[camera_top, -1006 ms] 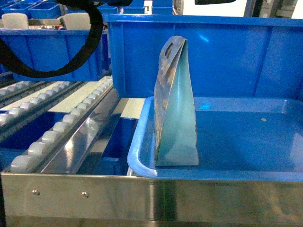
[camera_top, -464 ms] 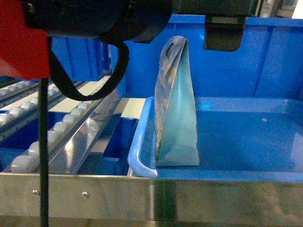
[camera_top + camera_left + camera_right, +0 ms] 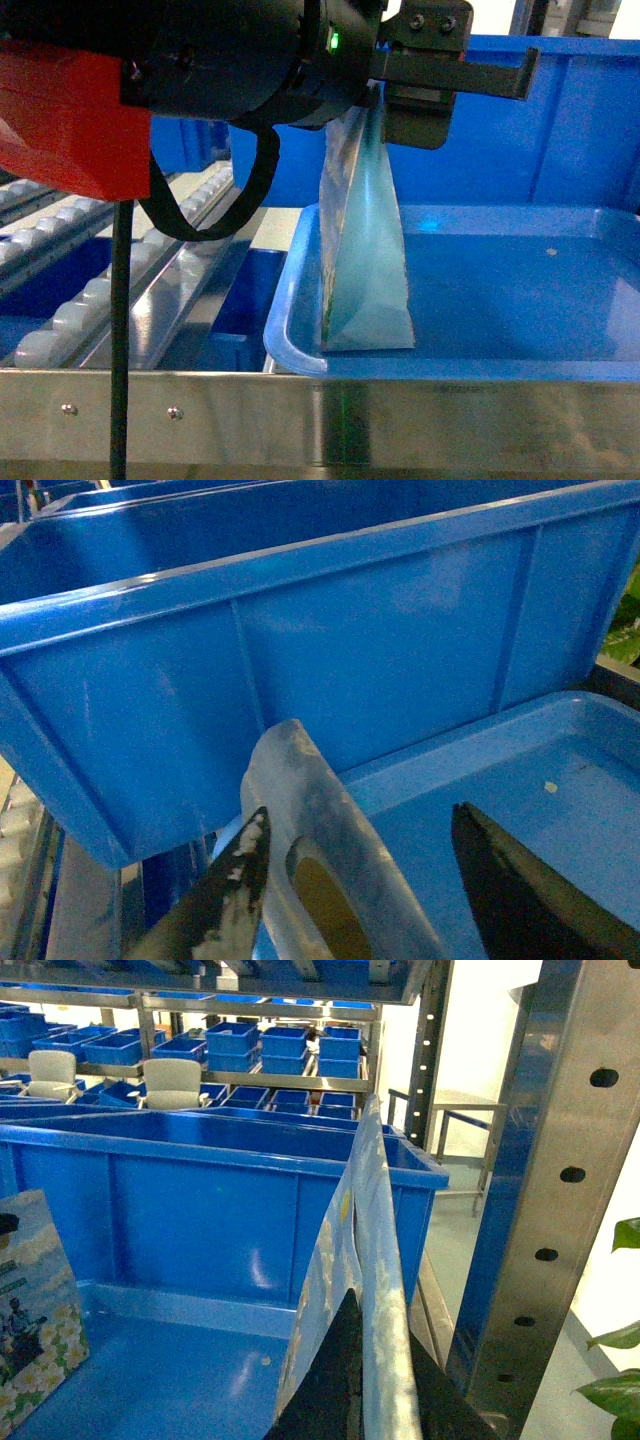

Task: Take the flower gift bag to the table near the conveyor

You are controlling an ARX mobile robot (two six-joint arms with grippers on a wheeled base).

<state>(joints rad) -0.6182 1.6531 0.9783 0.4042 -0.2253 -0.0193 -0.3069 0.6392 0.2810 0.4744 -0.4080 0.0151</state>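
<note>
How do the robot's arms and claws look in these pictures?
The arm in the head view is bulky, rounded and black, with a small green light, a red block and a looping black cable. The left claw has dark tapered fingers, one scuffed white. The right claw is dark too.

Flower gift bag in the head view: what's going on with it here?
The left gripper is open, its fingers on either side of the top of the flower gift bag by the handle hole, not yet closed. The bag stands upright in the blue tray beside the conveyor. A steel table or bench frame is in view in the background.
</note>
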